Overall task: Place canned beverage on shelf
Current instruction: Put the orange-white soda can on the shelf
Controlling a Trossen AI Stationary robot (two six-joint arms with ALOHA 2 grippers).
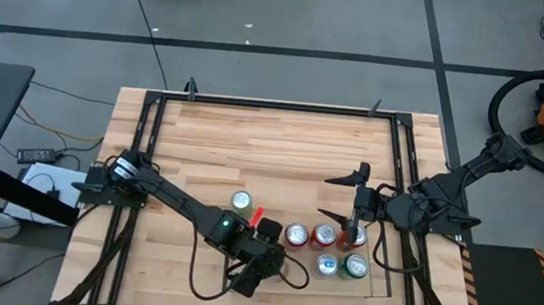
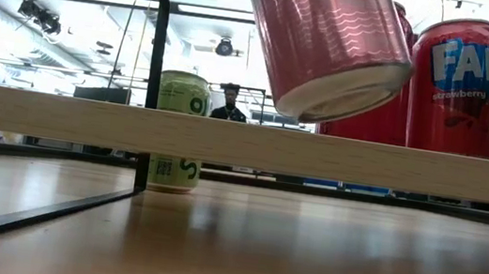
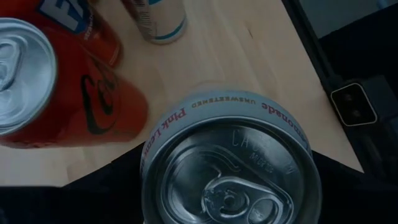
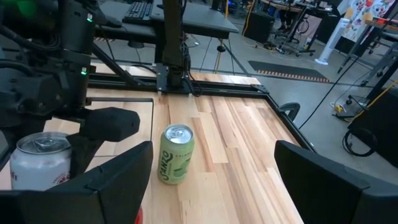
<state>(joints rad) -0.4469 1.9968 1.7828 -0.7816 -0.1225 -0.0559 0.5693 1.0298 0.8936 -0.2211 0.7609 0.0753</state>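
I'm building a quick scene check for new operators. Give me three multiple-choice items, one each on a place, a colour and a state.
1. The green can stands:
A. on the bare tabletop
B. stacked on another can
C. on the floor

2. The can labelled strawberry is:
A. blue
B. green
C. red

3. The right gripper is:
A. shut on a can
B. open and empty
C. shut on nothing

Key:
1. A, because the low view shows its base on the table, alone.
2. C, because its body is red in the low view.
3. B, because its fingers stand wide apart in the right wrist view with nothing held between them.
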